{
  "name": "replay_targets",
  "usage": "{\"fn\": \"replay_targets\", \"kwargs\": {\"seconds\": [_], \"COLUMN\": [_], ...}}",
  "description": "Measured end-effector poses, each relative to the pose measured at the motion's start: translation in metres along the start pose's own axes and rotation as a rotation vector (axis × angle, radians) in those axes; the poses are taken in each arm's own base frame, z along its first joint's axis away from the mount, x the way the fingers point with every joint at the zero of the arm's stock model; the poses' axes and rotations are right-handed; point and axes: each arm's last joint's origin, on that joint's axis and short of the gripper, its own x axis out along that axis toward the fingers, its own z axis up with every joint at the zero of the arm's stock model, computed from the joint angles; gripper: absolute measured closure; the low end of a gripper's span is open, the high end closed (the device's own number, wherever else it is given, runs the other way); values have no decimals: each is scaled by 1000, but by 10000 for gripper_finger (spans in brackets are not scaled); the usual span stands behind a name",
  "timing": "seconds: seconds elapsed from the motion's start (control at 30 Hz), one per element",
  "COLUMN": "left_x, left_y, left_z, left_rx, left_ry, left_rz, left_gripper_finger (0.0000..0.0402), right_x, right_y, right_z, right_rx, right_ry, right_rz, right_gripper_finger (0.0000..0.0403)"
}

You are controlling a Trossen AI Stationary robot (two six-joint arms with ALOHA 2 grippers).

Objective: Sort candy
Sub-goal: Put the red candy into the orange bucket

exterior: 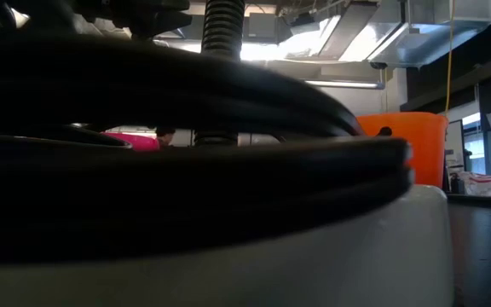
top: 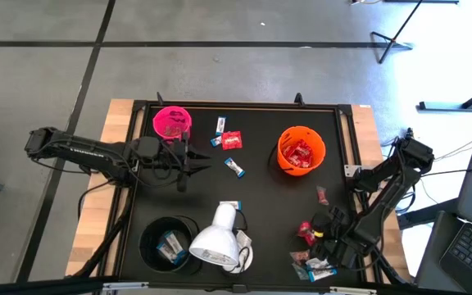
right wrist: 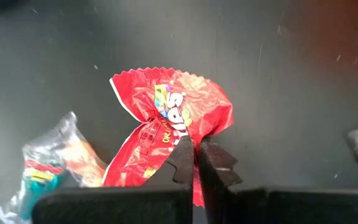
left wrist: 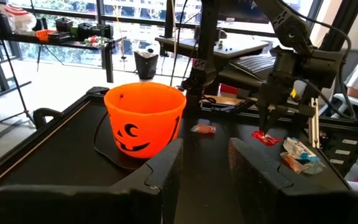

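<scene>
1. Left gripper point(top: 206, 166) hovers beside the pink cup point(top: 171, 121), fingers parted around nothing.
2. Loose candy: a white-and-blue bar point(top: 234, 167) and a red packet point(top: 232, 141) lie mid-table.
3. Orange cup point(top: 301, 150) holds red packets.
4. Right gripper point(right wrist: 196, 149), near the table's right front corner, pinches a red crinkly packet point(right wrist: 173, 118) lying on the black table point(right wrist: 278, 74).

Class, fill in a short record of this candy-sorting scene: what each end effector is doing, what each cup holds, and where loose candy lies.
Right end effector: shut on red packet, down at the tray's right near side
Left end effector: open, empty, below the pink cup
Orange cup: red packets
Pink cup: small pieces
Black cup: a wrapped bar
Loose candy: mid-tray, right near corner
</scene>
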Motion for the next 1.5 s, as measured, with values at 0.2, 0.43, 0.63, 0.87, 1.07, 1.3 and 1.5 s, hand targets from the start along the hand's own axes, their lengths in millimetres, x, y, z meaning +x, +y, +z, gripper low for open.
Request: {"fn": "replay_targets", "kwargs": {"seconds": [0.2, 0.43, 0.63, 0.87, 1.07, 1.3, 1.5], "left_x": [0, 0, 0, 0, 0, 0, 0], "left_y": [0, -1, -1, -1, -3, -3, -2], "left_z": [0, 1, 2, 3, 2, 2, 2], "left_rx": [-21, -23, -28, -51, -52, -46, -44], "left_ry": [0, -14, -24, -29, -28, -27, -31], "left_rz": [-2, -6, -7, -8, -17, -11, 13], "left_gripper_finger": [279, 279, 279, 279, 279, 279, 279], "right_x": [-9, -15, -26, -40, -41, -40, -41], "right_y": [4, 4, 10, 18, 20, 20, 20], "right_z": [7, 15, 28, 49, 59, 61, 63], "right_rx": [-19, -58, -87, -134, -135, -139, -137], "right_ry": [-100, -178, -189, -219, -250, -350, -415], "right_rz": [-10, -45, -54, -60, -62, -73, -87], "right_gripper_finger": [398, 398, 398, 398, 398, 398, 398]}}
